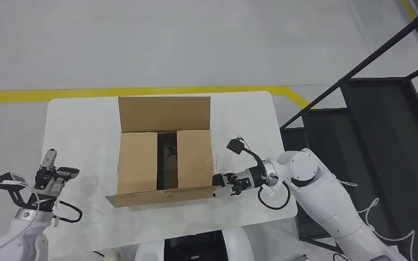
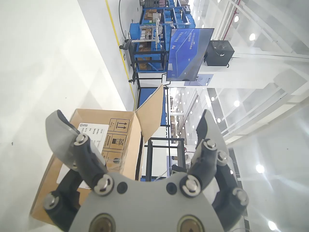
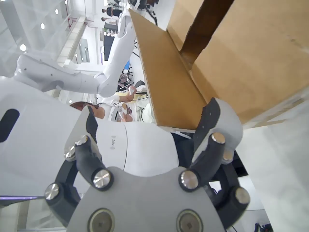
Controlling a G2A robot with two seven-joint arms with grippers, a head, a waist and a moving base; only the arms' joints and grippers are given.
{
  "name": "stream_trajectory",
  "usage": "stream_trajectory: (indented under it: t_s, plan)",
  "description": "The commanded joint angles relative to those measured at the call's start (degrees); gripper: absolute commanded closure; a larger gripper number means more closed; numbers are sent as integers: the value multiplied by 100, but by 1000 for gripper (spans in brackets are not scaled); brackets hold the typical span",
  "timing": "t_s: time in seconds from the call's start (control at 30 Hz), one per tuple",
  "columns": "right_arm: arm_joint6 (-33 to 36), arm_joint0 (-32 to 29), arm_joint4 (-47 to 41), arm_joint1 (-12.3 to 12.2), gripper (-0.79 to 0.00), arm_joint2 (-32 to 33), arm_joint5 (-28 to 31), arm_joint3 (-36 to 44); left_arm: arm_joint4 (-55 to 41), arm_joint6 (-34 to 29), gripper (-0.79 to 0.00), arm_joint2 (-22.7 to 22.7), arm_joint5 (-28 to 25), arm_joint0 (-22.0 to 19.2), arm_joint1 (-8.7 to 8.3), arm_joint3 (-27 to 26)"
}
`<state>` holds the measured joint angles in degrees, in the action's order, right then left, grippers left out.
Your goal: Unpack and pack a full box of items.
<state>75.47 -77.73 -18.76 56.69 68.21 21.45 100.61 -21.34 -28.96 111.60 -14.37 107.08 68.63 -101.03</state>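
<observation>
Top view: right gripper (image 1: 221,185) unclenched beside box (image 1: 165,111), at near flap (image 1: 160,195) right end; edge to be centred before clamping. Left gripper (image 1: 55,167) unclenched, table (image 1: 78,130) near-left corner.

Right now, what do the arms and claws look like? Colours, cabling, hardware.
Right arm and left arm: smooth white shells, with black cables looped at the wrists. Left claw and right claw: grey plate with silver screws, black linkages, two pale fingers with black toothed pads.
</observation>
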Motion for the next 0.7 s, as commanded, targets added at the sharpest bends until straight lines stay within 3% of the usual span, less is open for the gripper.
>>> stream_trajectory:
  t_s: [0.0, 0.23, 0.67]
  plan:
    - [152, -103, -64, -23, -785, 19, 103, 86, -17, 34, -785, -4, -20, -2, 5, 13]
    - [350, -347, 326, -51, -785, -284, 163, 428, -48, 71, -785, -16, -89, -4, 16, 43]
    - [-987, -75, 2218, 102, -785, -1303, -600, 348, -68, 78, -785, 18, -173, 19, 29, 123]
